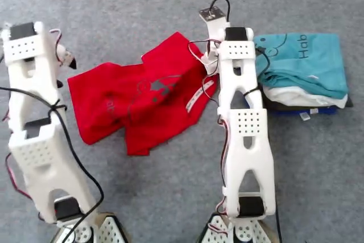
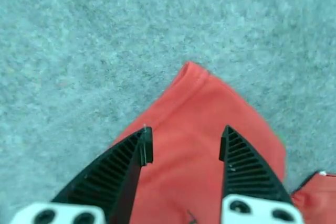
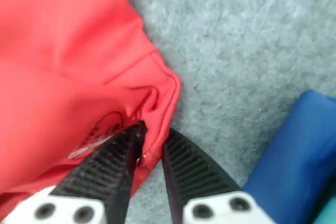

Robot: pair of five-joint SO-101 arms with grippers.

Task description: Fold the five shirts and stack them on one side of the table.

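Both arms stretched forward: left gripper (image 2: 184, 140) partly open, right gripper (image 3: 152, 137) nearly closed, red shirt (image 3: 63, 77) edge pinched between its fingertips.

teal shirt (image 1: 307, 55): dark lettering on its top fold, upper right of the high view, partly tucked into the fold
red shirt (image 1: 142, 101): grey print mid-frame, too crumpled to read
white tag (image 1: 193, 99): print too small to read

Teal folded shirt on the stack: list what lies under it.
Under the teal folded shirt: a white folded shirt, then a dark folded shirt, then a blue folded shirt; most of each is covered.
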